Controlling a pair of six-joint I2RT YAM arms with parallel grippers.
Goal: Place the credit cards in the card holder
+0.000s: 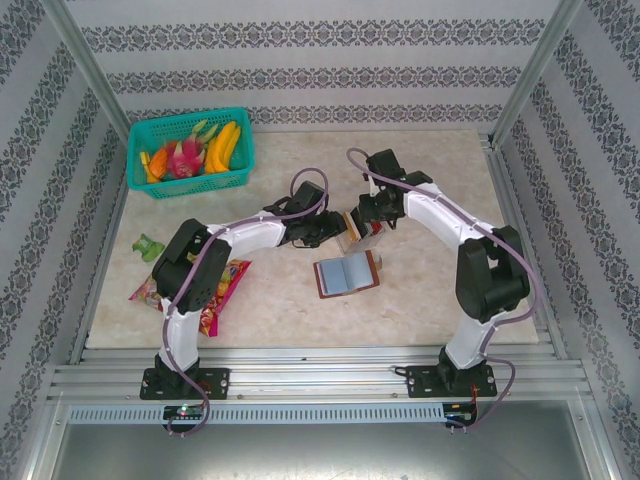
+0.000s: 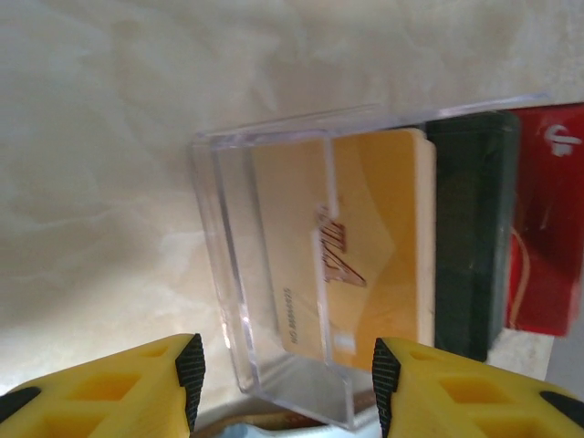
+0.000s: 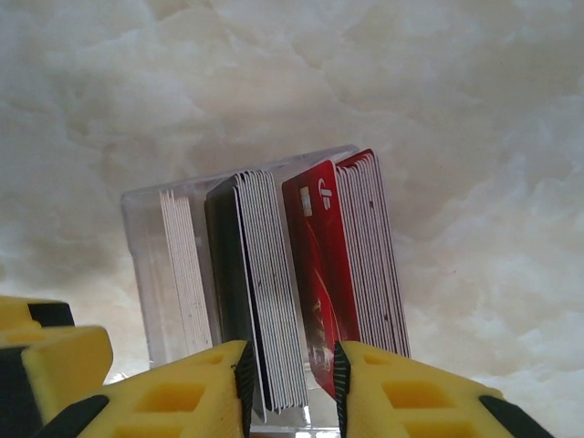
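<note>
The credit cards stand upright in a clear slotted stand [image 2: 219, 237]: a tan card [image 2: 388, 228], a black-faced stack [image 2: 470, 237] and a red card [image 2: 547, 228]. My left gripper [image 2: 287, 388] is open, with a corner of the stand between its pads and touching neither. My right gripper [image 3: 290, 388] is part open above the cards. One pad hovers over the black-faced stack [image 3: 260, 274] and the other the red card [image 3: 324, 265]. From above, both grippers [image 1: 335, 235] [image 1: 368, 220] meet at the stand [image 1: 351, 228]. The brown card holder [image 1: 346, 273] lies open just in front of it.
A teal basket [image 1: 190, 182] of fruit stands at the back left. A colourful snack packet [image 1: 218, 285] and a small green object [image 1: 150, 247] lie on the left by the left arm. A third, white-edged stack [image 3: 182, 265] fills the stand's last slot.
</note>
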